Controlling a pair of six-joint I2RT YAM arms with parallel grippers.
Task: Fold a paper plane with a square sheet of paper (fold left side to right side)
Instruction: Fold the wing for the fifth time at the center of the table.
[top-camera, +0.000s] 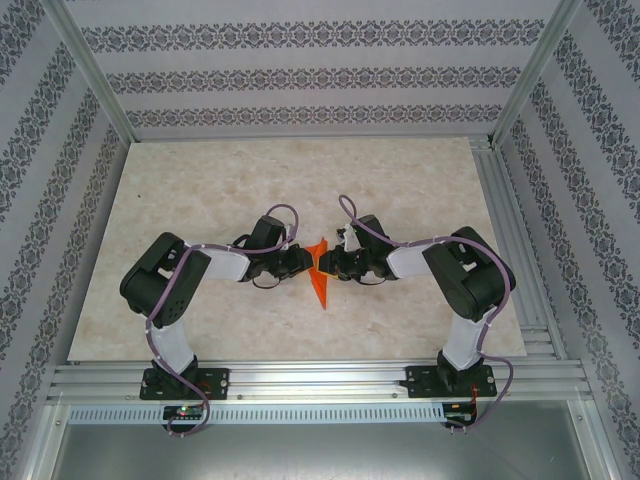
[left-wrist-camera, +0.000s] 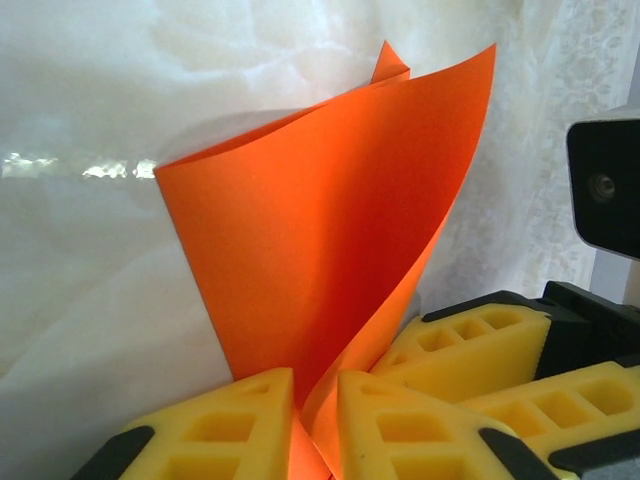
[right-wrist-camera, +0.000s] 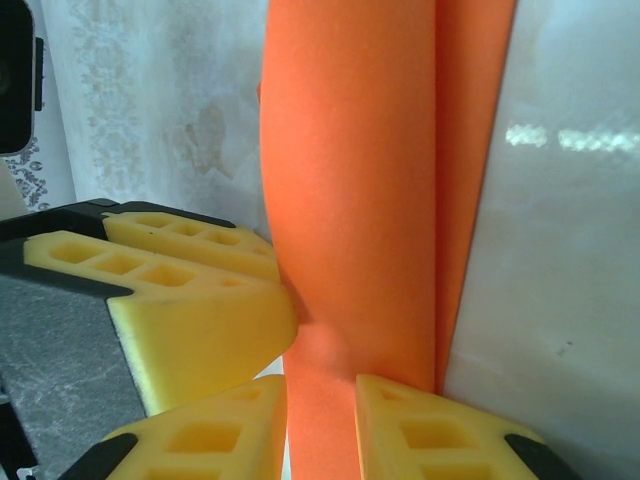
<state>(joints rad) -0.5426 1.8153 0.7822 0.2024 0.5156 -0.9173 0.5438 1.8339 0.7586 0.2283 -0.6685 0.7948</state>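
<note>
Orange paper (top-camera: 320, 272), a pointed wedge with its flap curled upright and half open, sits at the middle of the overhead frame on a pale table (top-camera: 200, 190). The left gripper (top-camera: 303, 262) meets it from the left and the right gripper (top-camera: 335, 265) from the right, their tips nearly touching. In each wrist view, yellow fingers (left-wrist-camera: 250, 420) at the bottom edge stand part open at the sheet. This looks like the left-to-right fold, midway. Next, the raised flap needs laying over and pressing flat.
</note>
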